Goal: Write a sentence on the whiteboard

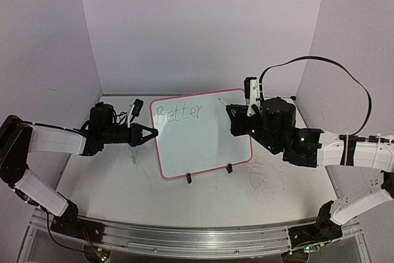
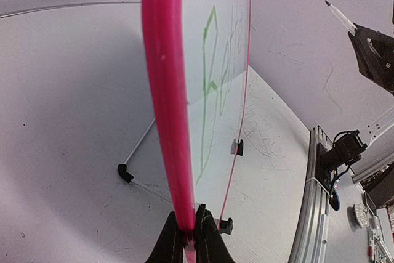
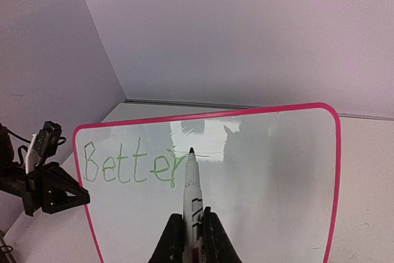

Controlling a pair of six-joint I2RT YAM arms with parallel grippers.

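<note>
The whiteboard point(image 1: 206, 146) point(image 2: 163, 90) point(image 3: 271, 170) stands propped on its stand in the middle of the table point(image 1: 111, 183), between the two arms, its pink-red rim leaning back toward the far wall. Across the upper left of its white face runs the sentence point(image 1: 178, 114) point(image 2: 212, 72) point(image 3: 132, 165), so far only the green word "Better"; the rest of the face is bare and glossy. Two small black feet point(image 1: 189, 180) show at the board's near edge, and the left wrist view shows a thin rear leg behind it resting on the table. The left gripper point(image 1: 154, 133) point(image 2: 189, 220) comes in from the left and is clenched on the board's left rim, one finger on each side of the pink edge. The right gripper point(image 1: 233, 115) point(image 3: 192, 220) reaches in from the right and grasps a white marker point(image 2: 340, 18) point(image 3: 191, 180) between its fingers, the dark tip pointing at the board just right of the final "r". In the left wrist view that tip stands clear of the board's face. On the table just near of the left gripper lies a small green piece point(image 1: 132, 160), too small to identify. Faint scribble marks point(image 1: 265, 180) cover the table near and right of the board. A black cable point(image 1: 345, 69) loops high over the right arm.
</note>
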